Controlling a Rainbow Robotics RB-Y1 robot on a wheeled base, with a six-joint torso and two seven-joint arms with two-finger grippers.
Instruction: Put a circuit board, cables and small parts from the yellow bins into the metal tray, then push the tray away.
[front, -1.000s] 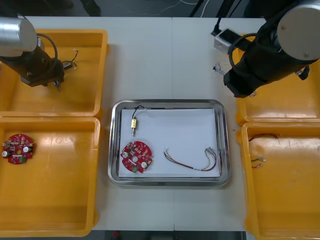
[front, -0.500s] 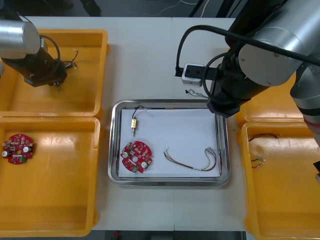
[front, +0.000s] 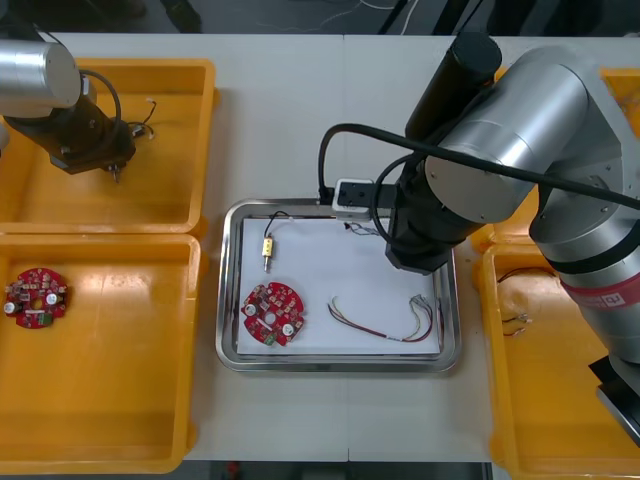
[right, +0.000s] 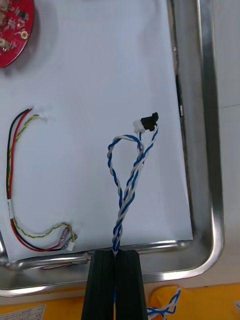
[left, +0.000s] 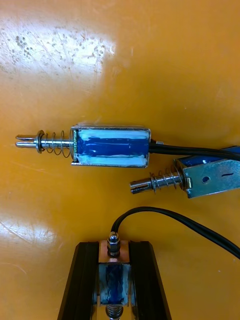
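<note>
The right gripper (right: 115, 256) is clenching one end of the twisted blue and white cable (right: 122, 200). The cable is running straight ahead of the gripper, its long axis in line with it, over the white inside of the metal tray (front: 228, 300) at the centre of the front view. Letting go there is looking like the coming move. In the upper left yellow bin (front: 150, 190), the left gripper (left: 114, 247) is grasping a small metal part (left: 114, 275).
</note>
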